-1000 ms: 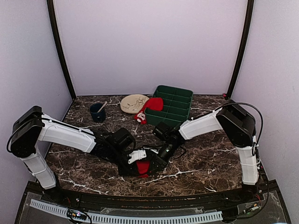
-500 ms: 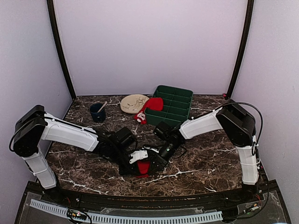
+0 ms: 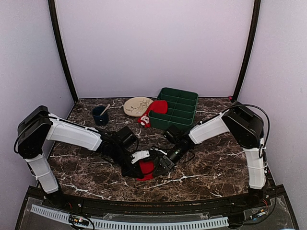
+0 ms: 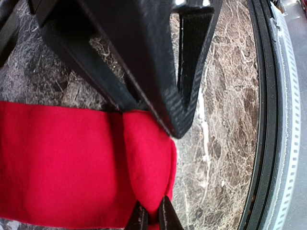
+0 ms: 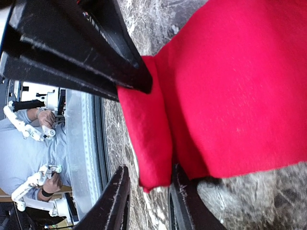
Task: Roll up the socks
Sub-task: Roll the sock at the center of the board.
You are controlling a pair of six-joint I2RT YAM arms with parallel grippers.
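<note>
Currently one red sock (image 3: 145, 168) is laid on the table (image 3: 216, 163) near its front edge, between the two grippers, and one end of it is turned over into a thick first fold. The other sock (image 3: 157, 106) is draped over the near corner of a green tray (image 3: 184, 103) at the back, with its white patterned end hanging down to the table just beside the tray; nothing is holding it.

On the near sock, the fingers of the left gripper (image 4: 152, 201) are pinched together on the edge of the fold. The fingers of the right gripper (image 5: 149, 175) are set a little apart astride the same fold from the opposite side. A strip of table is seen between one finger and the cloth, so no clamp is judged there.

The step in hand is judged to be the start of the roll. For it to be done well, the fold should be held firmly at the pinched side while the free gripper is re-placed, since soft cloth is likely to spring open once it is let go. Both sides of the fold should be turned over together, so that an even roll is made and not a cone. The flat remainder should be left lying smooth and be taken up turn by turn.
</note>
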